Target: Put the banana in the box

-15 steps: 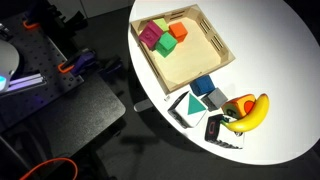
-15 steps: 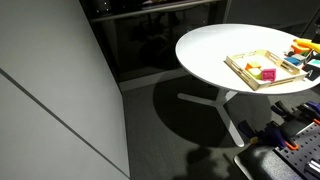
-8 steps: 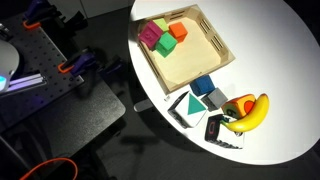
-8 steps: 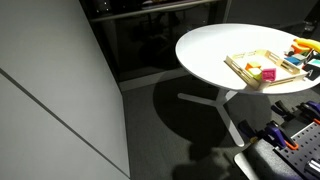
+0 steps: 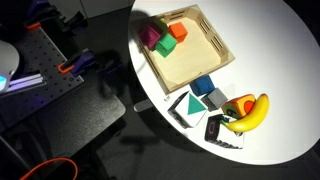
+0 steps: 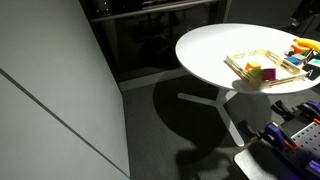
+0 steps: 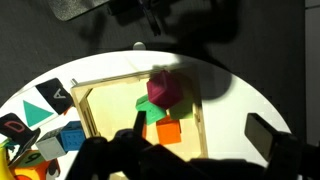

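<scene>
The banana lies on the white table near its edge, resting against an orange-and-yellow cube, apart from the box. It also shows far right in an exterior view. The box is a shallow light-wood tray; it shows in an exterior view and the wrist view. It holds a magenta block, a green block and an orange block. My gripper hangs open and empty above the box's block corner. In the wrist view only a yellow sliver shows at the lower-left edge.
Between box and banana lie a blue cube, a white card block with a green triangle and a black-and-white patterned block. The round table's edge runs close by them. A dark bench with clamps stands beside the table.
A dark shadow has spread over the box's corner with the green and magenta blocks. The banana, blocks and box have not moved.
</scene>
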Robot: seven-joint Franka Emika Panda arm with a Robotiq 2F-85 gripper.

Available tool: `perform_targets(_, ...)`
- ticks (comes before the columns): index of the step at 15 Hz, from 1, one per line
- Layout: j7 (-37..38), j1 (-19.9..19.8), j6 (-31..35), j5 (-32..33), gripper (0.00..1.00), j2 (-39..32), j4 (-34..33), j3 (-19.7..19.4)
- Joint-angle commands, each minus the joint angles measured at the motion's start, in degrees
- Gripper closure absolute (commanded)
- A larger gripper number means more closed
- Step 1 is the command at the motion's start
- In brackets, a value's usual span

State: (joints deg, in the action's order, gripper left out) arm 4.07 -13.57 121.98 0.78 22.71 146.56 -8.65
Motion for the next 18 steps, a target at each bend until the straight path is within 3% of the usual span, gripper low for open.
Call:
perform_targets(1,2.4,-0.8,1.2,1.4,0.0,-6.7,-5.7,-0.6)
perform_targets(9,-3.8,-0.6,-0.5,2.1,0.0,-18.9,-16.6,-3.8)
perform_targets(18,-21.4,-2.2,-1.8,3.5,0.0,-29.4,-27.1,-6.4)
